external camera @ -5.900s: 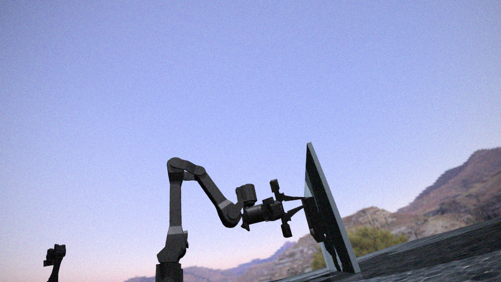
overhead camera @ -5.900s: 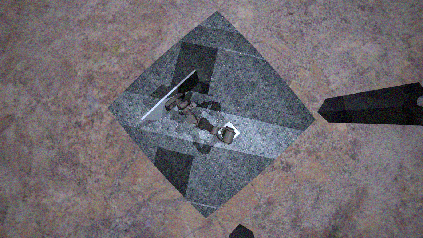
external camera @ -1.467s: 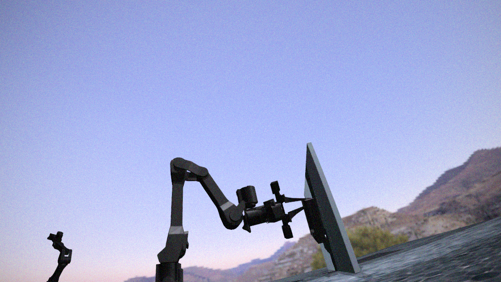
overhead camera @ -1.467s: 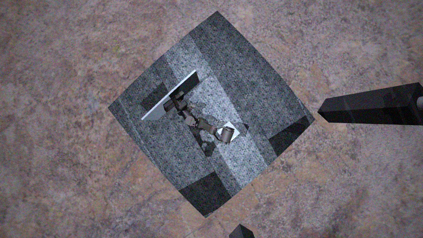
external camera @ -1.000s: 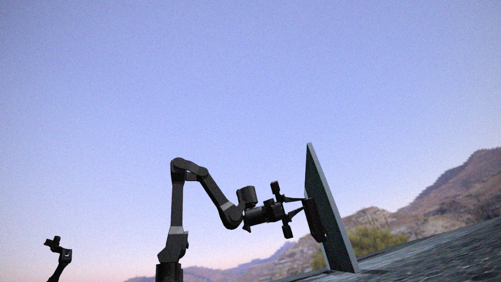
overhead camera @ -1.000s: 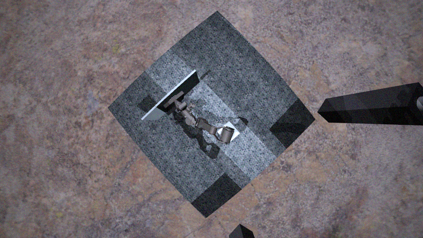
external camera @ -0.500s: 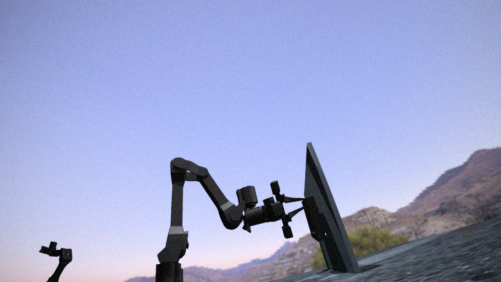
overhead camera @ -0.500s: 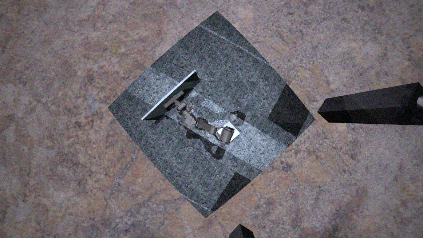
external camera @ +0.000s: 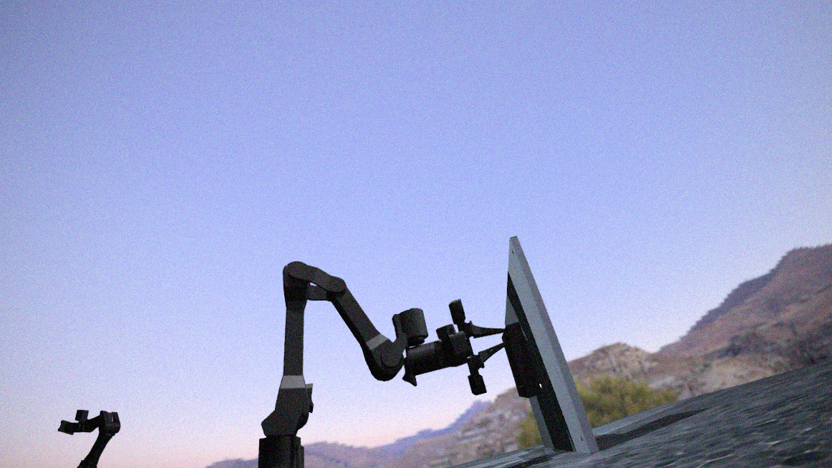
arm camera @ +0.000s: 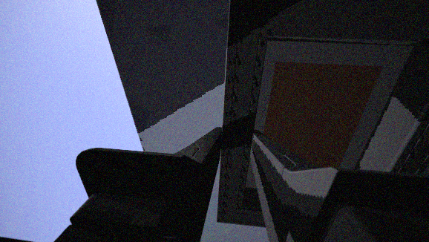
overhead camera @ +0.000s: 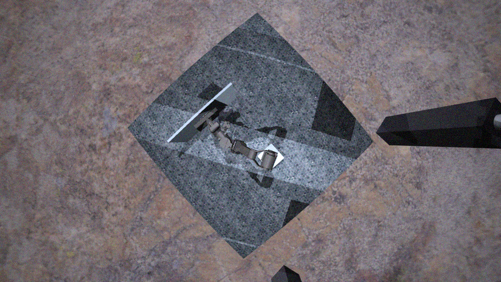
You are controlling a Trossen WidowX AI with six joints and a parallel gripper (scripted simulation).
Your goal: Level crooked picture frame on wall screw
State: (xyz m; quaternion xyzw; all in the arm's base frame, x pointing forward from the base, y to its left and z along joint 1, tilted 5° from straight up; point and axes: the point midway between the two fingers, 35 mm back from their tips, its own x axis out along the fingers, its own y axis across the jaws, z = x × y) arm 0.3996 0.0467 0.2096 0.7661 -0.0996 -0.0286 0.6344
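Exterior view: the black parallel-jaw gripper [external camera: 504, 337] [arm camera: 235, 134] pinches the dark rectangular picture frame [overhead camera: 205, 120] [external camera: 520, 360] [arm camera: 241, 89] before the pale flat wall panel [overhead camera: 200, 111] [external camera: 553, 348] [arm camera: 193, 111]; insufficient lift could jam its hidden strip.

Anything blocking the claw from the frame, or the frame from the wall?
Nothing visible: the claw is shut on the frame, which sits right against the wall. The screw is hidden.

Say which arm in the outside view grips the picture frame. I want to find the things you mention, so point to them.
The big arm [overhead camera: 240, 147] [external camera: 354, 319]: its gripper [overhead camera: 207, 120] [external camera: 502, 338] [arm camera: 235, 134] holds the frame [overhead camera: 200, 123] [external camera: 520, 363] [arm camera: 235, 93]; the small arm [external camera: 99, 446], far left, stands apart.
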